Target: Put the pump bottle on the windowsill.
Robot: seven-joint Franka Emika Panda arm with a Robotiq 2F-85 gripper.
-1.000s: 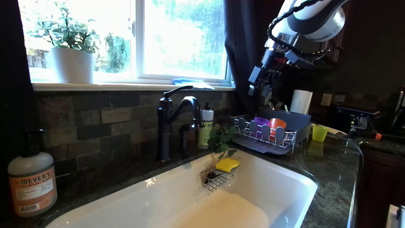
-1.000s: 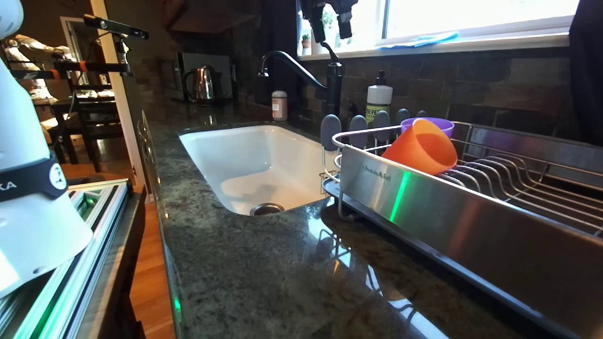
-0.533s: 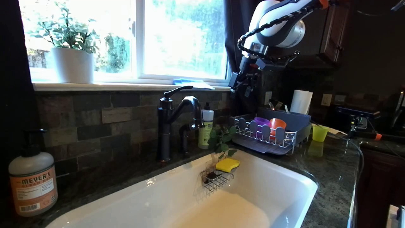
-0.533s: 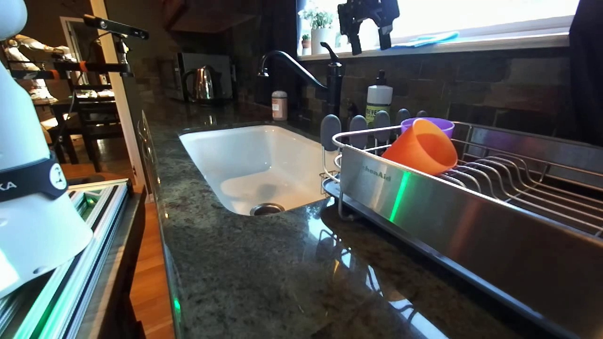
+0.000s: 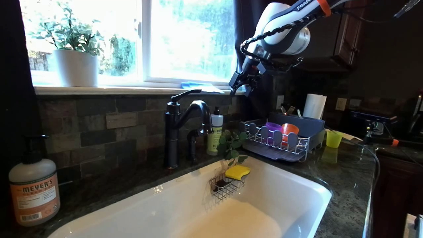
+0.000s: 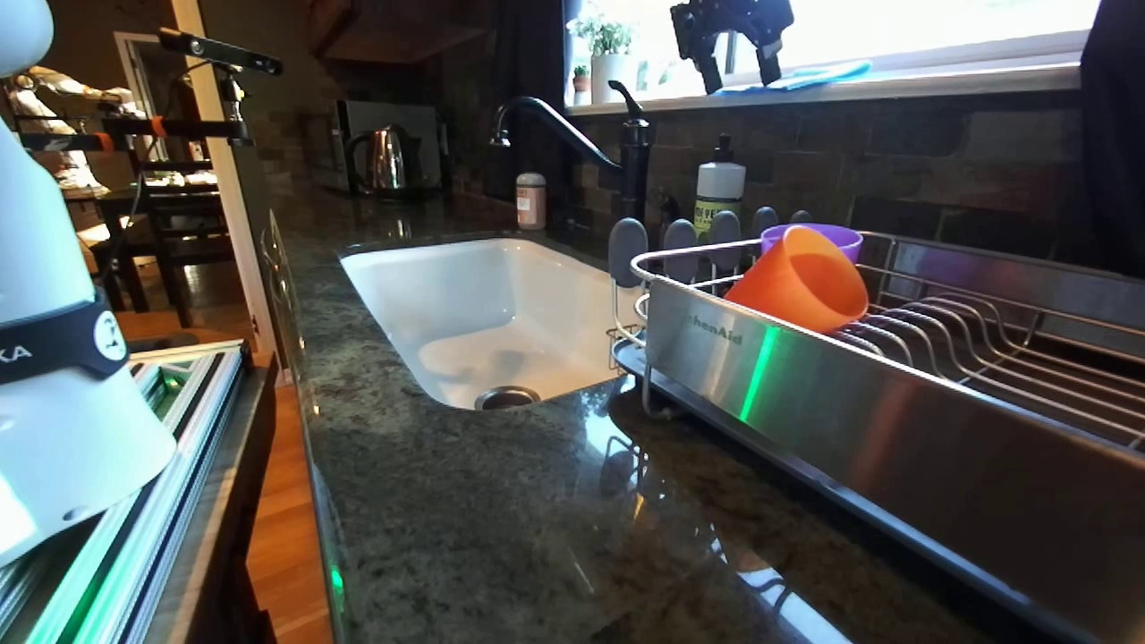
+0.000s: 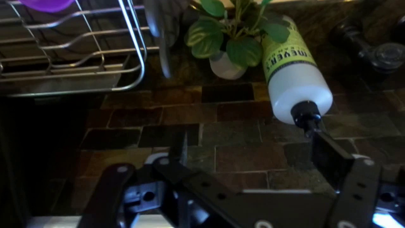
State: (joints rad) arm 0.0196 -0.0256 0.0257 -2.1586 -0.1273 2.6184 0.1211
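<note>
Hovering with the tool (image 6: 742,84) in front of the windowsill (image 5: 138,91) in both exterior views, holding its fingers (image 7: 330,158) well apart and gripping nothing. Seeing the pump bottle (image 7: 299,80) upright on the counter (image 6: 429,492) beside a plant (image 7: 243,50), lower than the tool and apart from it. Reading "MEYER'S" upside down on its yellow-green label (image 7: 286,52) in the wrist view. Reading "MEYER'S CLEAN DAY" on the big bottle (image 5: 34,193) in an exterior view, past the faucet (image 5: 171,138) from the tool. Making out "henAid" on the rack (image 6: 877,447) lower than the tool, "FRAN" on the arm (image 5: 279,31) above it, and "KA" on the base (image 6: 72,438) well apart from it.
</note>
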